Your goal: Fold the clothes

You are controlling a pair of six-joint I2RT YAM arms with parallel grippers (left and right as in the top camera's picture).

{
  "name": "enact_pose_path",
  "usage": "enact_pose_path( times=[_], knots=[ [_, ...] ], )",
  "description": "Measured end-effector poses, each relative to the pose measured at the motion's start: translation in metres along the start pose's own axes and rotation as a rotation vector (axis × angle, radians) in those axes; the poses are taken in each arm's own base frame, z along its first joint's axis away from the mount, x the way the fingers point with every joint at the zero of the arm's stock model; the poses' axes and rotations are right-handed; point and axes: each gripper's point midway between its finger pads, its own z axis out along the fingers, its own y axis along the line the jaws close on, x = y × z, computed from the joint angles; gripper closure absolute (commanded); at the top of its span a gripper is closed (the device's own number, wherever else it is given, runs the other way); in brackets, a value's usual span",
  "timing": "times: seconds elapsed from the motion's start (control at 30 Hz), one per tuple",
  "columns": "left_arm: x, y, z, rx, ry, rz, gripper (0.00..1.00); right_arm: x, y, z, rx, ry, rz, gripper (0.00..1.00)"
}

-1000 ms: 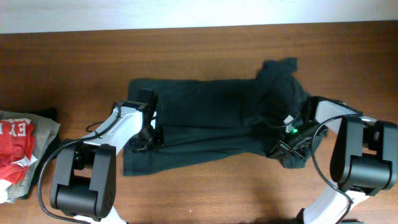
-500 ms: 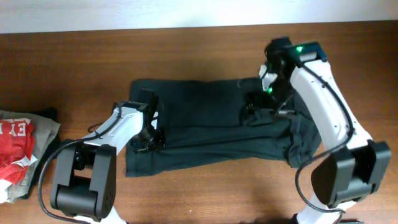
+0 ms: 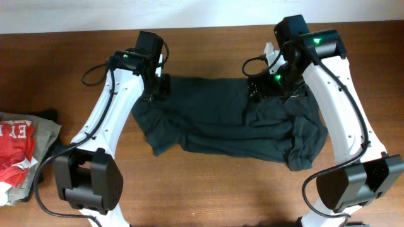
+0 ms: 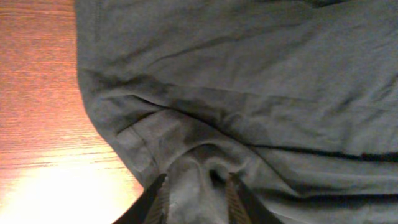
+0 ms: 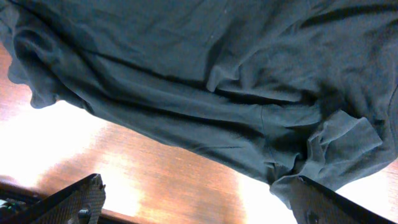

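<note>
Okay, one dark shirt (image 3: 221, 120) lay on one table (image 3: 202, 189). My left gripper (image 4: 196, 196) was nearly shut above it, empty; my right gripper (image 5: 196, 186) was spread wide, holding nothing.

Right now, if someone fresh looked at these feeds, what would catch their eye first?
The dark T-shirt lies rumpled across the middle of the table. The left gripper hovers empty above the shirt, while the right gripper is open above the cloth. At the table's left edge sits a red garment with white letters.
</note>
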Motion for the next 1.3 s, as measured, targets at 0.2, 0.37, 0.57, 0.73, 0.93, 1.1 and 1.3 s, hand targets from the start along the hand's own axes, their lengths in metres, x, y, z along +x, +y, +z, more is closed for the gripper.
enact_pose_path(
  times=[0.2,0.37,0.57,0.73,0.93,1.1,1.3],
  knots=[
    [0.12,0.022,0.067,-0.043,0.358,0.008,1.0,0.002,0.0,0.0,0.0,0.01,0.002,0.01],
    [0.18,0.028,0.097,-0.025,0.483,-0.005,1.0,0.002,0.0,0.001,0.0,0.012,0.002,0.01],
    [0.169,0.025,0.095,-0.006,0.42,-0.004,1.0,0.003,0.0,0.001,0.001,0.018,0.004,0.01],
    [0.151,0.021,0.044,0.029,0.283,0.0,1.0,0.004,0.0,0.001,0.001,0.02,0.004,0.01],
    [0.125,0.014,0.064,0.051,0.194,0.0,1.0,0.006,-0.001,0.001,0.002,0.028,0.004,0.01],
    [0.146,0.018,0.104,0.022,0.327,-0.005,1.0,0.007,-0.001,0.001,0.002,0.032,0.002,0.01],
    [0.173,0.097,0.092,-0.132,0.481,-0.2,1.0,0.007,-0.001,0.001,0.002,0.033,0.002,0.01]
  ],
)
